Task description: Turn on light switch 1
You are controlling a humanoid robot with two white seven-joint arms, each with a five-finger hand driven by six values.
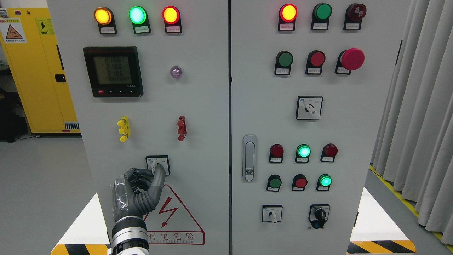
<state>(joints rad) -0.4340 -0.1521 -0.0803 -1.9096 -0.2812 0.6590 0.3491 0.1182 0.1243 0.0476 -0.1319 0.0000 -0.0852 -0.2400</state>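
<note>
A: We start wide. Grey cabinet [198,117], two doors. The left door carries three lit lamps on top, a meter [113,71] below them, and further down a yellow clip and a red clip. Low on this door sits the switch [158,165], a small square plate with a white knob, just above the red warning triangle [174,216].

B: Which hand do we have on it?

A: The left hand [139,189]; its arm comes up from the lower left edge. No right arm in view, so there is no contest over which is nearer.

B: And the fingers [158,179]?

A: Curled, not spread. One digit rises straight up along the right of the knob, tip at the plate. The others bunch to the knob's left. We read it as a pinch around the knob, touching it, though the contact itself is partly hidden by the knuckles.

B: So the relation that counts?

A: The knob lies above and to the right of the palm, between the digits, its axis pointing out of the door toward us. We judge the next move is a wrist twist about that axis, not a push.
</note>
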